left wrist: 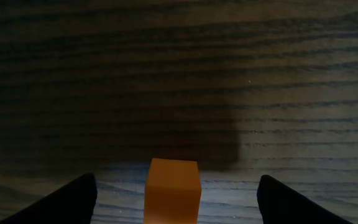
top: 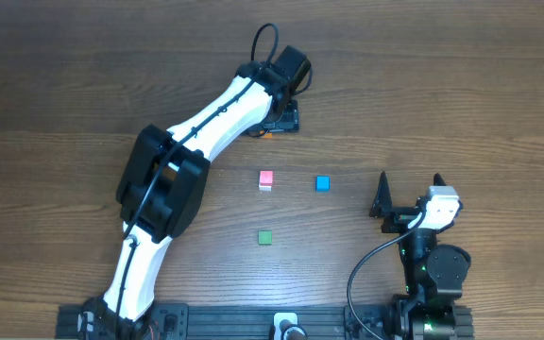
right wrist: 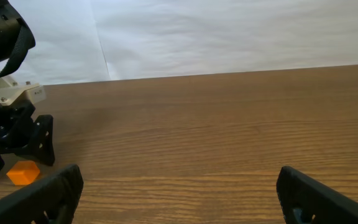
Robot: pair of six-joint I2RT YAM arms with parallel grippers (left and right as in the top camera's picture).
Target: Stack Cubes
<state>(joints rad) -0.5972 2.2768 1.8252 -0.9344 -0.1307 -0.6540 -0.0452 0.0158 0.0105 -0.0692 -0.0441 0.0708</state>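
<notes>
- My left claw [top: 280,119] is at the far side of the wooden table [top: 55,85], spread wide and gripping nothing. The orange cube [left wrist: 173,190] sits on the wood between the two fingers, roughly centred across the gap.
- My right claw [top: 410,189] is near its own base, also wide and empty, well apart from every cube.
- The pink cube [top: 266,179] and blue cube [top: 322,182] are side by side mid-table with a gap between them. The green cube [top: 264,238] lies nearer the bases, about in line with the pink. The pink cube is stacked on a white one.
- Risk: I cannot tell how low my left fingertips are. Closing too high would catch only the cube's top edge, and it could tip or pop out. Going too low would scrape the tips on the wood.
- Risk: if one finger touches first, it shoves the cube sideways, and I end up with a skewed corner grip instead of flat faces.
- Risk: a skewed grip carries through to the stack. The cubes are small, so an off-centre or rotated release on another cube would likely slide off.
- Risk: if the pink cube is the base, the blue one stands near it. Jaws opening wide on release could knock it.
- The right claw poses no collision worry where it is now.
</notes>
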